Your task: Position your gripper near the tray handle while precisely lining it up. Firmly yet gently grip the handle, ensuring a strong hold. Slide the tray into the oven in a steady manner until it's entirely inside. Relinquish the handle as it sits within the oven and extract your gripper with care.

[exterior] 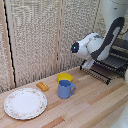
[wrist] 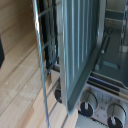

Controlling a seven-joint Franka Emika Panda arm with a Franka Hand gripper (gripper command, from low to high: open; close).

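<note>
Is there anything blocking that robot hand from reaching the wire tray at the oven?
Nothing visible. The gripper hangs right at the tray by the oven; the blue mug, yellow bowl and plate sit well aside on the table.

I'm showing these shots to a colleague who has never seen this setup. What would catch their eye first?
Probably the bulbous white-and-black arm reaching toward the oven at the exterior view's right, where the wire tray juts out over the wooden table. Next, the blue mug mid-table with a yellow bowl right behind it, and the round patterned plate toward the exterior view's left.
</note>
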